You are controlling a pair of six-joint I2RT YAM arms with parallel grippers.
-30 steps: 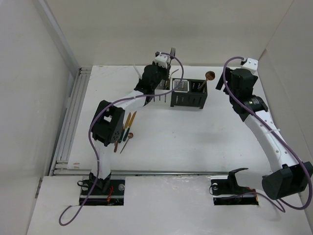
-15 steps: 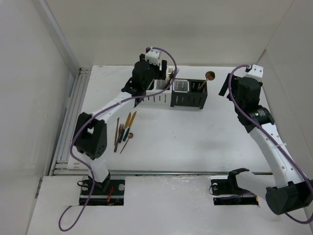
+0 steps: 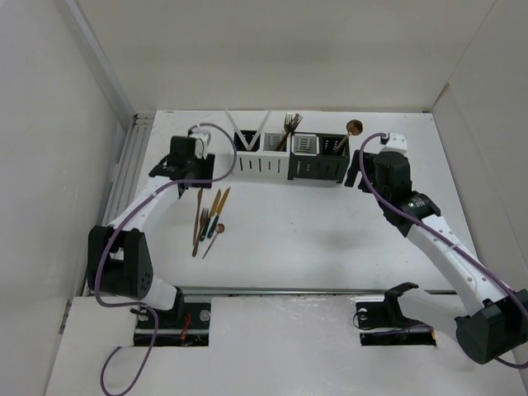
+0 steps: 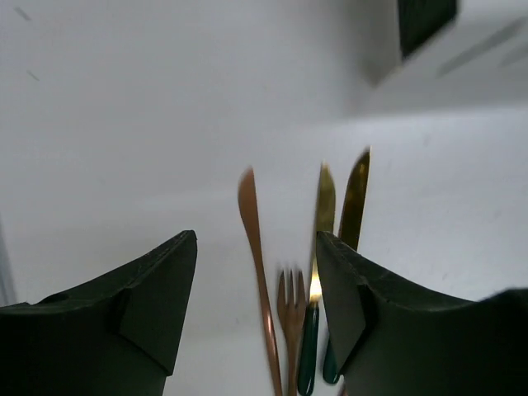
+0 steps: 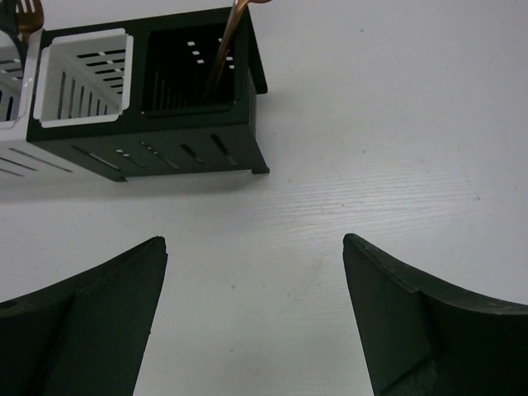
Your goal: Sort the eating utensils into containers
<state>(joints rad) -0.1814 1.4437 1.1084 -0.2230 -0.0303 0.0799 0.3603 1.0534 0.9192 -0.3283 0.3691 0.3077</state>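
Four joined containers (image 3: pixel 289 157) stand in a row at the back of the table. White sticks (image 3: pixel 241 134) lean in the left white one, forks (image 3: pixel 289 124) stand in the second, and a copper spoon (image 3: pixel 353 128) rises from the right black one (image 5: pixel 190 136). Several loose eating utensils (image 3: pixel 210 216) lie left of centre. In the left wrist view they are a copper knife (image 4: pixel 252 239), a copper fork (image 4: pixel 290 318) and two gold knives (image 4: pixel 325 206) with green handles. My left gripper (image 3: pixel 190 171) (image 4: pixel 256 241) hovers open over them, holding nothing. My right gripper (image 3: pixel 360 172) (image 5: pixel 254 241) is open above bare table, near the black container.
A metal rail (image 3: pixel 120 206) runs along the table's left edge. White walls close in the left, back and right sides. Purple cables (image 3: pixel 206 130) loop over both arms. A white insert (image 5: pixel 82 78) fills the caddy next to the black one.
My left arm swung away from the containers, leftward and nearer, to above the loose utensils, and its gripper opened. Forks now stand in the second container. The right arm drew slightly nearer and leftward.
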